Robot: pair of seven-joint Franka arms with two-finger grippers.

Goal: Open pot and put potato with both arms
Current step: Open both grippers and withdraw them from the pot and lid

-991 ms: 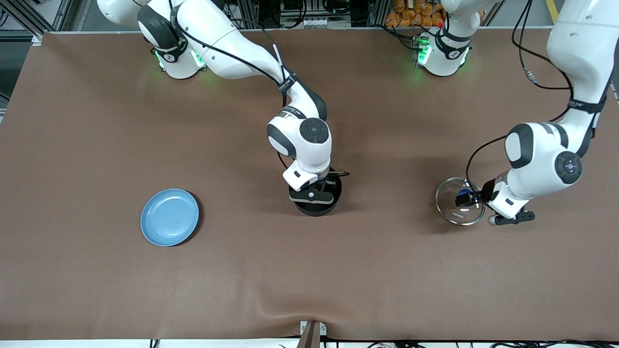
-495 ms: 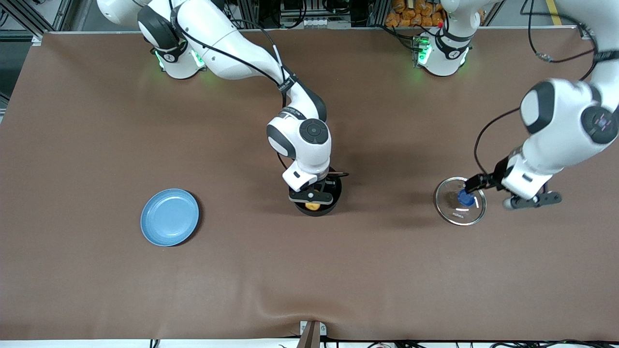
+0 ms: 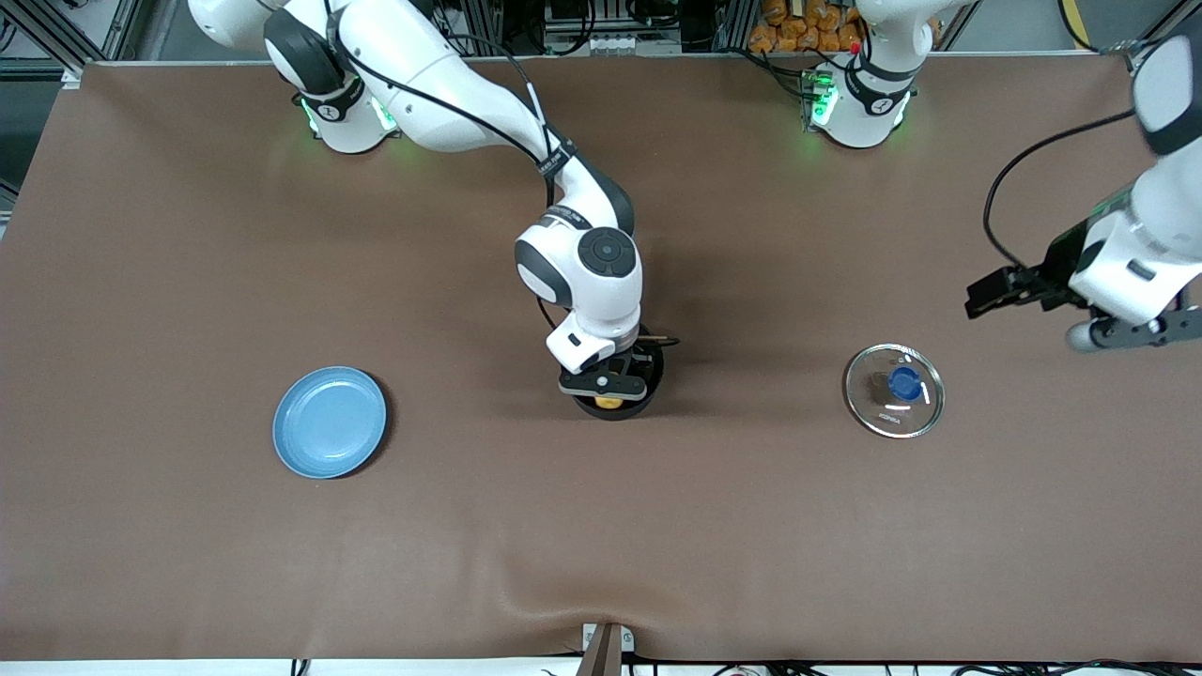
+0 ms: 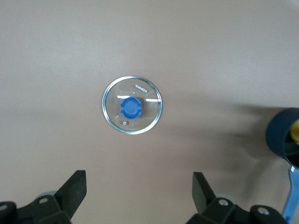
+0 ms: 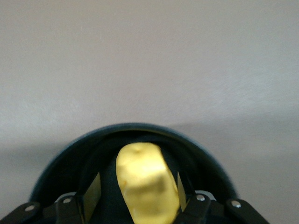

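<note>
The black pot stands mid-table with its lid off. The yellow potato lies inside it. My right gripper is in the pot's mouth, open. In the right wrist view the potato lies between its spread fingers, inside the pot's rim. The glass lid with its blue knob lies flat on the table toward the left arm's end. My left gripper is open and empty, up in the air beside the lid. The left wrist view shows the lid, the gripper and the pot.
A light-blue plate lies on the brown table toward the right arm's end, about as near the front camera as the pot. The pot's blue handle shows at the edge of the left wrist view.
My left gripper let go of the lid's knob and rose away toward the left arm's end. The lid stays on the table. My right gripper opened, and the potato now lies in the pot.
</note>
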